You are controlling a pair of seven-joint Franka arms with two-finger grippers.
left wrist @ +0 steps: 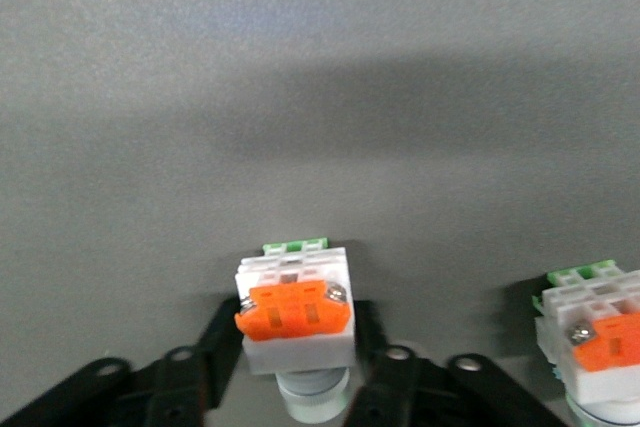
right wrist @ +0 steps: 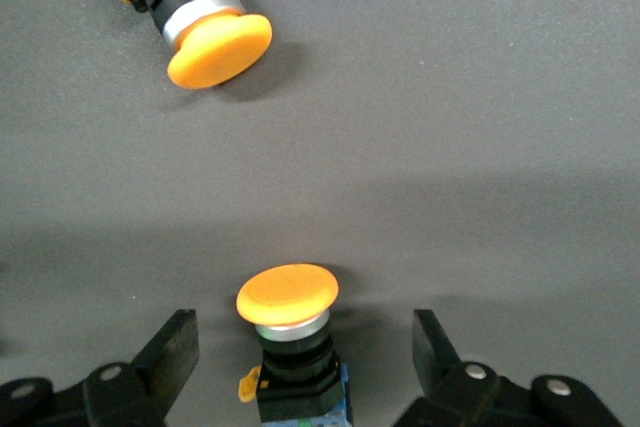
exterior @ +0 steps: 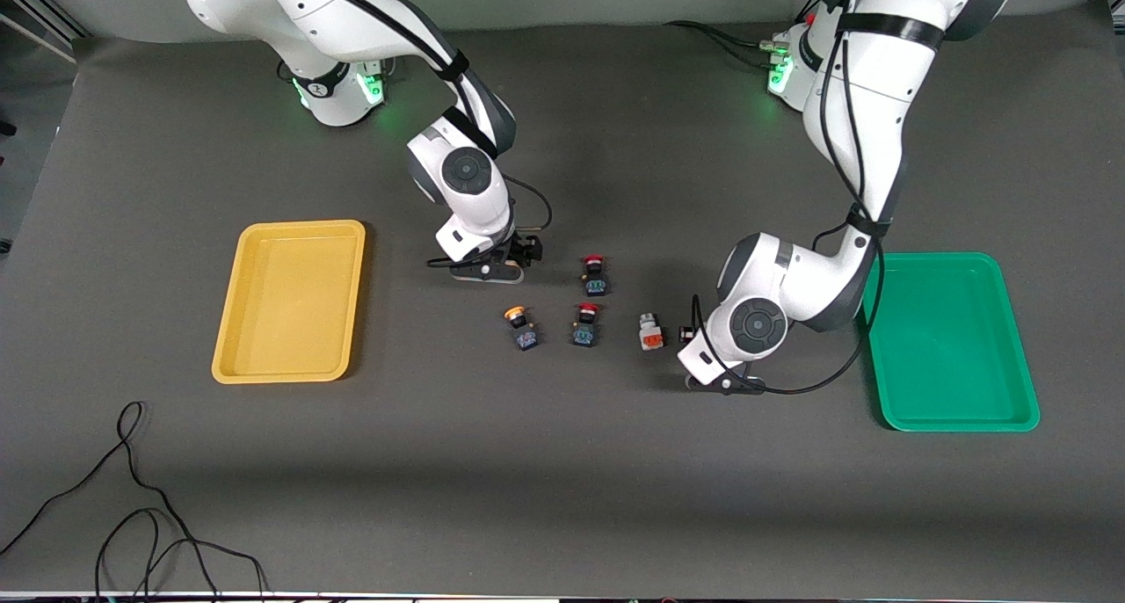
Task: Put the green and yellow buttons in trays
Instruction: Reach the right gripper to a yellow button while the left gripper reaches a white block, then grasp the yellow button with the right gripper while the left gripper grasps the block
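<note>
Buttons, none in a tray so far: yellow tray at the right arm's end of the table and green tray at the left arm's end, both bare inside. Four deliveries left, by the look of it, with the first two picks only being set up.

Whitish-grey block with its orange patch uppermost, resting on the mat between the fingers of the left gripper. Still closing, pads near both sides of the block; not yet gripped or lifted. Second whitish-grey block just beside it, untouched, toward the middle of the table.

Yellow-capped button lying on its side, inside the right gripper. Spread wide, a clear gap on each side of the cap, nothing touched or held. Other yellow-capped button lying free on the mat, nearer the front camera than the right gripper's spot.

Two red-capped buttons between the arms' working spots, no part of the job.
</note>
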